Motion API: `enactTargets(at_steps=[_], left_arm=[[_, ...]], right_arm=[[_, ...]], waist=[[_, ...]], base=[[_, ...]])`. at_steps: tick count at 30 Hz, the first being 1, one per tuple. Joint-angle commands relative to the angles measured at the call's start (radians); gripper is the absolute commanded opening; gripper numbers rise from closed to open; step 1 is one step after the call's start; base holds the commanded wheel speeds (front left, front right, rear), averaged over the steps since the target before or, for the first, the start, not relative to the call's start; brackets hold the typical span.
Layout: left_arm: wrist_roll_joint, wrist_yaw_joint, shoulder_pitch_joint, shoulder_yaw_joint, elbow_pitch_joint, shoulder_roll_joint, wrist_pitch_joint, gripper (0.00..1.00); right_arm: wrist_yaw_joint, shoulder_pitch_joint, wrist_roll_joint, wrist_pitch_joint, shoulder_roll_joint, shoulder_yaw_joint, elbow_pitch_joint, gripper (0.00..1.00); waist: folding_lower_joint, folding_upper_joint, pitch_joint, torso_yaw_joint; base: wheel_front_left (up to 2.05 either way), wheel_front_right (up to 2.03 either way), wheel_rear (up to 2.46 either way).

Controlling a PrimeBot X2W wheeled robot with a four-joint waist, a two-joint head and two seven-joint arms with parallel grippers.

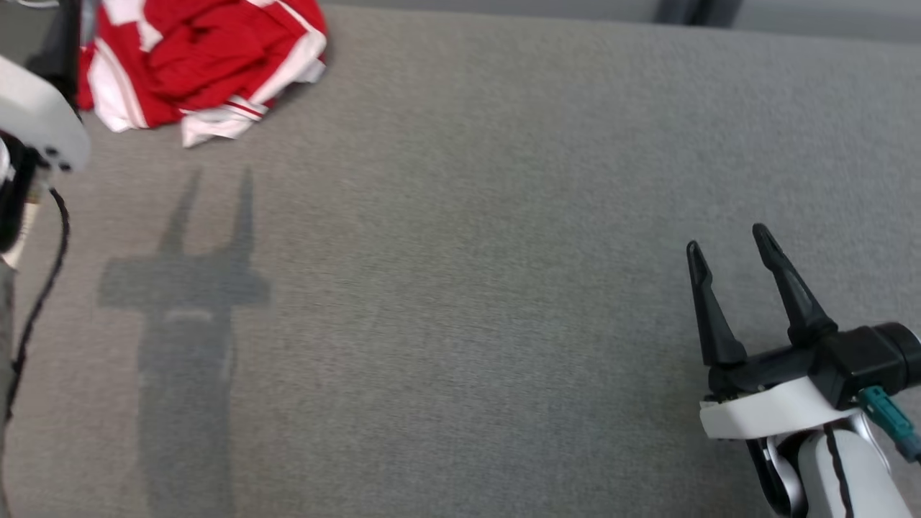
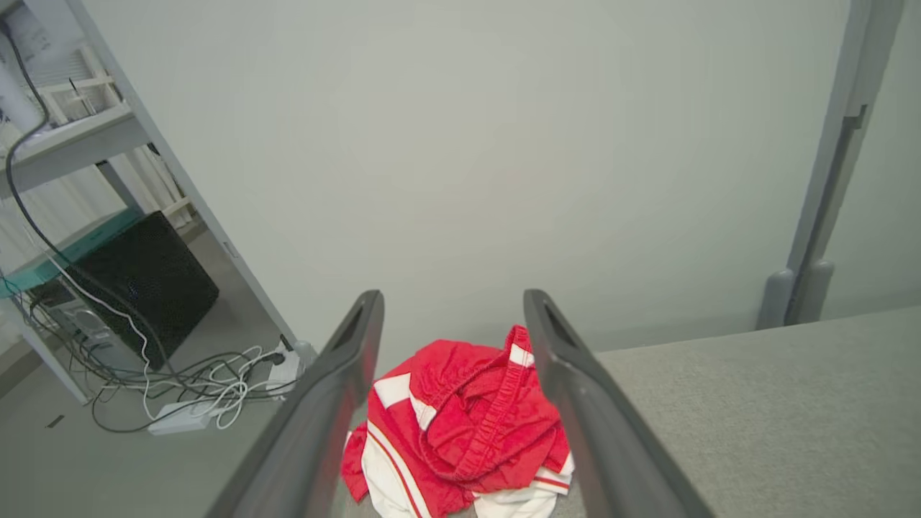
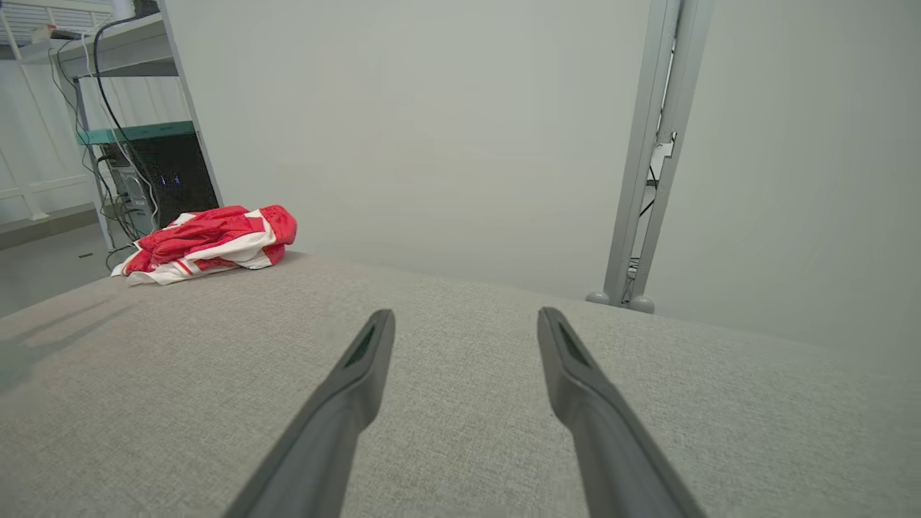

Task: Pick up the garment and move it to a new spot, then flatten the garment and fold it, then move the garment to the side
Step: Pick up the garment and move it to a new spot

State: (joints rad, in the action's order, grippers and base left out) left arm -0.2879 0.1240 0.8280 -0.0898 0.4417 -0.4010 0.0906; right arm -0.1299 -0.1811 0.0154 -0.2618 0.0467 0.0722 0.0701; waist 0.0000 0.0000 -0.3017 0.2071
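the red-and-white garment (image 1: 201,57) lies crumpled at 11 o'clock on the grey surface (image 1: 468,288). it looks light, soft and limp; the bunched top fold or elastic waistband seems the surest hold. the left gripper (image 2: 452,302), spread wide, faces it; the right gripper (image 1: 728,241), at 4 o'clock, is spread and empty.
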Motion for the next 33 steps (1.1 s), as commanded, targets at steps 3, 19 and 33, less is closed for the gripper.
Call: enactTargets(at_steps=[3, 19, 33], left_arm=[[-0.036, 0.006, 0.101, -0.040, 0.094, -0.036, 0.061, 1.00], [-0.100, 0.005, 0.288, -0.181, 0.404, -0.169, 0.088, 1.00], [-0.095, -0.038, 0.346, -0.191, 0.560, -0.169, 0.048, 0.17]], right_arm=[[-0.002, -0.036, 0.014, -0.005, 0.007, -0.002, -0.015, 1.00], [-0.001, -0.087, -0.033, -0.004, 0.006, -0.007, -0.166, 1.00], [-0.001, -0.098, -0.032, -0.004, 0.006, -0.002, -0.212, 1.00]], waist=[[0.0000, 0.0000, -0.121, -0.107], [0.0000, 0.0000, -0.266, -0.237], [0.0000, 0.0000, -0.320, -0.267]], base=[[0.00, 0.00, 0.00], [0.00, 0.00, 0.00], [0.00, 0.00, 0.00]])
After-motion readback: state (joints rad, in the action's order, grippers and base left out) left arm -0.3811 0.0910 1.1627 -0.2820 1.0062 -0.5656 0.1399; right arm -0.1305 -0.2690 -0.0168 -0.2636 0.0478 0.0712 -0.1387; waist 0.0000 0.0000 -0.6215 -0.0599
